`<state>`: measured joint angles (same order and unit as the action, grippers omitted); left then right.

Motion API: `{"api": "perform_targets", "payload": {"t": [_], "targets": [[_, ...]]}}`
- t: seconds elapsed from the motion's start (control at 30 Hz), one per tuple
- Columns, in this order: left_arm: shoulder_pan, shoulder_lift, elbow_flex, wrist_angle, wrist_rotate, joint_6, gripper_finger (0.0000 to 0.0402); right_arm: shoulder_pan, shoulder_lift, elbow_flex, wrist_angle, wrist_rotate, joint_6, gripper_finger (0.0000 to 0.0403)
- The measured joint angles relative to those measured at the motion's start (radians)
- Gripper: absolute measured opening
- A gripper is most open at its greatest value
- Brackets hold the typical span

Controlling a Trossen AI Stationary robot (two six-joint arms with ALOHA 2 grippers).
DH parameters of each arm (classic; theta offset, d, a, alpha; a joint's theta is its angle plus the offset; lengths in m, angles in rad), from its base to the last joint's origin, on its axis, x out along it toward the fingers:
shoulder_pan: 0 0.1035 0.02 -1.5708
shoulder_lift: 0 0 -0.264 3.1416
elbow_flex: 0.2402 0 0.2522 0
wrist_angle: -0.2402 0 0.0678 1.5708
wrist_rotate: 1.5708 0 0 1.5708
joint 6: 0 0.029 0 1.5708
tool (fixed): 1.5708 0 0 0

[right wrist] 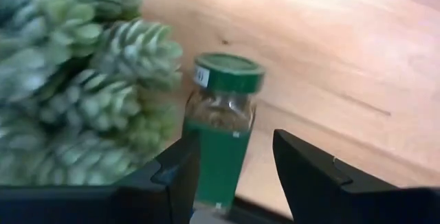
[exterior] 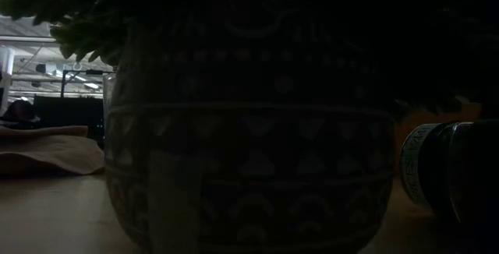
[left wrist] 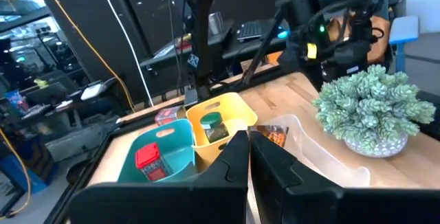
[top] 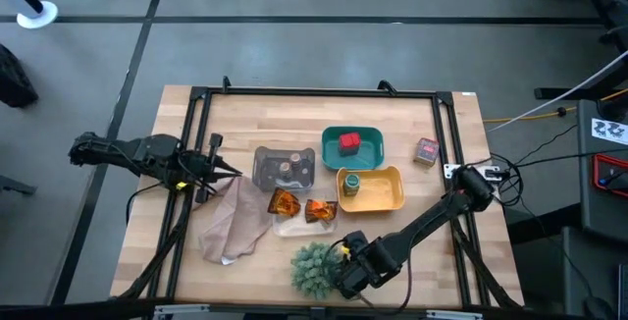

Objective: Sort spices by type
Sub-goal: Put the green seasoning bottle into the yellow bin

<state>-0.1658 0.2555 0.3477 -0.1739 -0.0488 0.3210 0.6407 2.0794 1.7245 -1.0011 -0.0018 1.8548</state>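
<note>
Green jar (right wrist: 221, 128) touching plant (right wrist: 75, 93) (spiky).

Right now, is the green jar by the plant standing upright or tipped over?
Tipped over. In the right wrist view the green jar lies on its side on the table, between the fingers of the right claw, beside the plant.

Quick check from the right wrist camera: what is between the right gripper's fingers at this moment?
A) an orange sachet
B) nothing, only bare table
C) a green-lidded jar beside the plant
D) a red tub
C: the right wrist view shows a green-lidded jar lying on its side between the right gripper's two dark fingers, right beside the spiky green plant.
</note>
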Motion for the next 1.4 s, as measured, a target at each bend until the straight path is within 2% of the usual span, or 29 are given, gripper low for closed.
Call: {"api": "perform_targets", "payload": {"t": [0.27,0.73,1.4], "targets": [[0.000,0.001,0.000,-0.003,0.000,0.000,0.0000,0.000,0.046,0.000,0.006,0.057,-0.028,0.0184],[0.000,0.001,0.000,-0.004,0.000,0.024,0.0000,-0.015,0.046,0.000,0.005,0.114,-0.064,0.0184],[0.001,0.001,0.000,-0.028,0.000,0.030,0.0000,-0.060,0.046,0.000,0.031,0.026,-0.061,0.0184]]}}
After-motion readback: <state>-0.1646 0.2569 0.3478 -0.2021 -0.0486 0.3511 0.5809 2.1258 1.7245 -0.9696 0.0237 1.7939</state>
